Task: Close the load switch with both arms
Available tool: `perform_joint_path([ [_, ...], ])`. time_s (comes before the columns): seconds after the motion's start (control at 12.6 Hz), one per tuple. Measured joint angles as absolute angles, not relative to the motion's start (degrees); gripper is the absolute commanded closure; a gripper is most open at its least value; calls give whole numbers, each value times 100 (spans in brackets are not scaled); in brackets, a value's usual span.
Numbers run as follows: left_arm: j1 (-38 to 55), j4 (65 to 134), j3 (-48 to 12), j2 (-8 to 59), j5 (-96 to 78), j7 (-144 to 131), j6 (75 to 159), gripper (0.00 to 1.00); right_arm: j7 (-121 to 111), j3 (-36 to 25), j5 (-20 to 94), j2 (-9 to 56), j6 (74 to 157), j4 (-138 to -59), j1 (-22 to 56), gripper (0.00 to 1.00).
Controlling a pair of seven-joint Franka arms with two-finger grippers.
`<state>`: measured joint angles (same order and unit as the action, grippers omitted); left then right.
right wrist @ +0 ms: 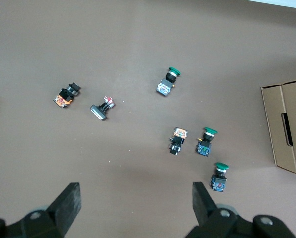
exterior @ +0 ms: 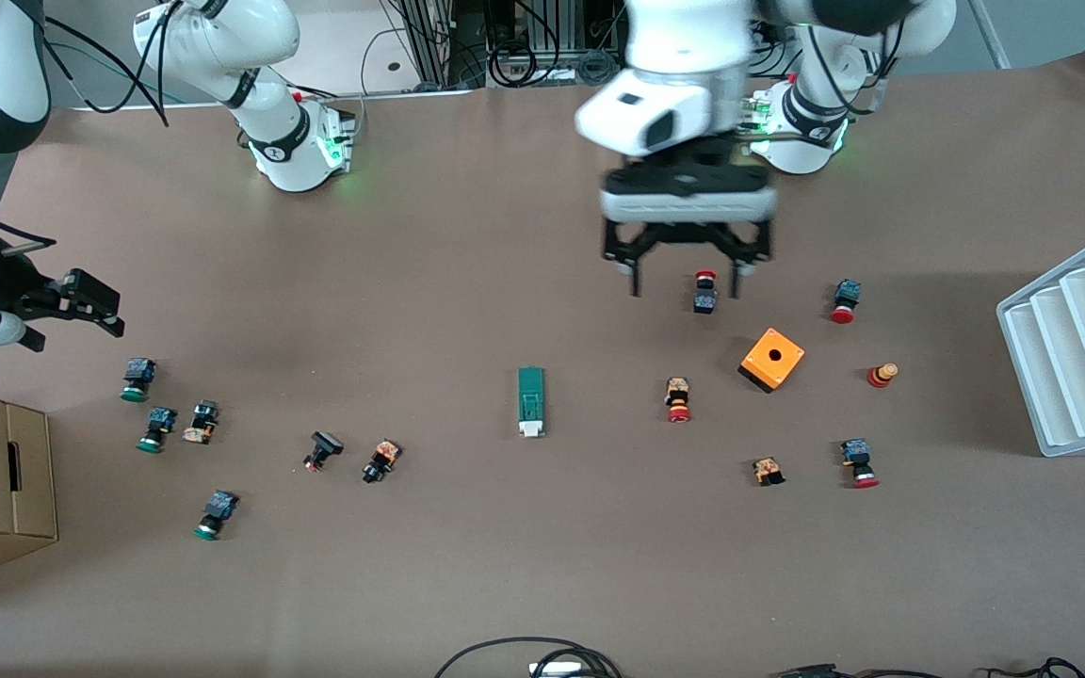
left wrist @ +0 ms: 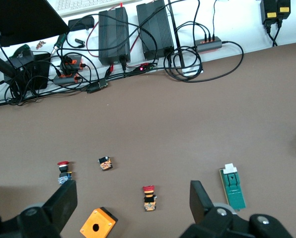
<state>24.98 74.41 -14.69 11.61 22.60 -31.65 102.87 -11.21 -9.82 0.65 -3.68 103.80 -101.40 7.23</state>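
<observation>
The load switch is lying flat on the brown tabletop near its middle, well apart from both grippers and touched by neither. The left gripper is being held in the air over bare tabletop, above a red-capped push button and the orange box; the switch is lying nearer to the front camera than these, toward the right arm's end. In the left wrist view the switch is being seen just outside one of the fingers, not between them, while the orange box and another red-capped button are showing in the gap.

The left gripper's fingers are being held wide apart, and nothing is being gripped or touched by them. The right gripper is being held at the right arm's end of the tabletop, over a group of green-capped push buttons. Its fingers are likewise being held wide apart, with nothing between them but tabletop.

The switch is being seen as a narrow green rectangular block with its long side running toward the front camera. A white piece is sitting at the end nearer to that camera, and a pale outlined panel is showing on the green top face.
</observation>
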Motion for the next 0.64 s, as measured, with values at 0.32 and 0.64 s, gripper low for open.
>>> perform_joint_path([
  [0.32,2362,7438,-411,1059,1262,-2131,10037,0,-1121,-981,65,-364,10381,-10136,723,0],
  [0.64,1349,7485,-255,1033,661,-1840,9722,0,-1121,-982,65,-362,10381,-10135,724,0],
])
